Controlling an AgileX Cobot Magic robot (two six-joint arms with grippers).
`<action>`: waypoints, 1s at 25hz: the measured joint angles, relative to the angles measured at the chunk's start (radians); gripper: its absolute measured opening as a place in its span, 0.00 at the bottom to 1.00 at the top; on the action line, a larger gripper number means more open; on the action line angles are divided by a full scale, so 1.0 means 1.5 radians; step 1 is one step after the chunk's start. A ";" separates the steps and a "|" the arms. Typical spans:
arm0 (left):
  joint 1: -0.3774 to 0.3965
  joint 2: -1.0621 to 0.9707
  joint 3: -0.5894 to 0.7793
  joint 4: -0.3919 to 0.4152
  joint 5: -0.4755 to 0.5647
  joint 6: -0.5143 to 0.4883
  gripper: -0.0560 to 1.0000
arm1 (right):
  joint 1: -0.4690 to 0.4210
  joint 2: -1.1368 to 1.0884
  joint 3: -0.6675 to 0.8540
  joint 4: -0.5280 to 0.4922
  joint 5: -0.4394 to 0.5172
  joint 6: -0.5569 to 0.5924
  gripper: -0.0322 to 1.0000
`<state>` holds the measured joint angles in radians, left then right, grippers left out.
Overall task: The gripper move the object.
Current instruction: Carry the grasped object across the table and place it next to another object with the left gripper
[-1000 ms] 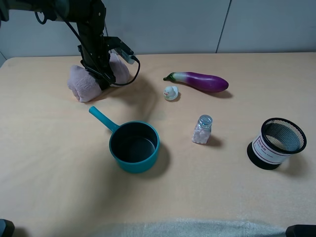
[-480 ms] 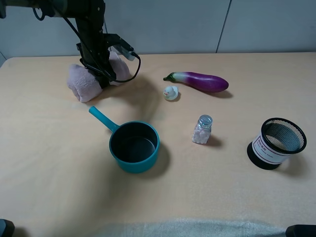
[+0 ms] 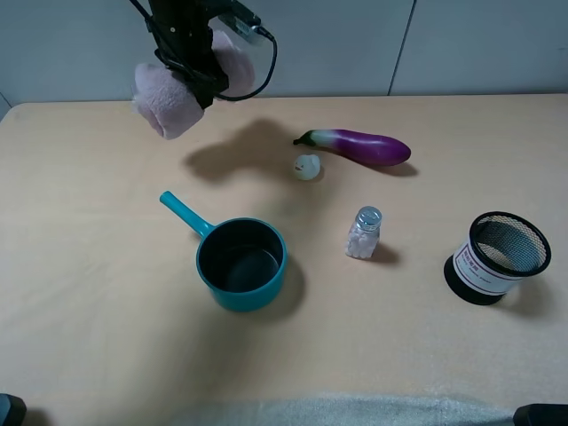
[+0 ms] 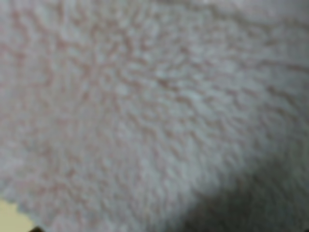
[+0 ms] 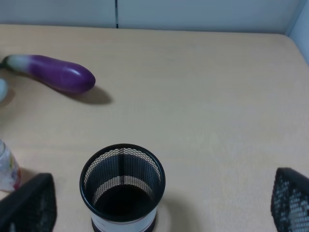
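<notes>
At eleven o'clock on the high view, above the table (image 3: 89, 311), we find the left gripper (image 3: 197, 73) clamped across the middle of the object (image 3: 164, 108), a plush dusty-pink bundle hanging clear of the surface. We advise a level, unhurried carry, passing high over the rigid teal pan (image 3: 241, 264); compressible pile may slip.

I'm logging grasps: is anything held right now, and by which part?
The left gripper holds the pink towel bundle around its middle, up in the air.
</notes>
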<state>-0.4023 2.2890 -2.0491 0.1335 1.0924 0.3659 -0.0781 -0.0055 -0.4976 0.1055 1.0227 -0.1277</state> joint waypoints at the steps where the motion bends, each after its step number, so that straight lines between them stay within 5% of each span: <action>1: -0.007 0.000 -0.018 0.000 0.007 -0.001 0.53 | 0.000 0.000 0.000 0.000 0.000 0.000 0.68; 9: -0.053 0.000 -0.095 -0.001 0.037 -0.002 0.53 | 0.000 0.000 0.000 0.000 0.000 0.000 0.68; 25: -0.158 0.000 -0.100 -0.002 0.030 -0.013 0.53 | 0.000 0.000 0.000 0.000 -0.001 0.000 0.68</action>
<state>-0.6394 2.2890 -2.1986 0.1302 1.1378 0.3464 -0.0781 -0.0055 -0.4976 0.1055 1.0215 -0.1277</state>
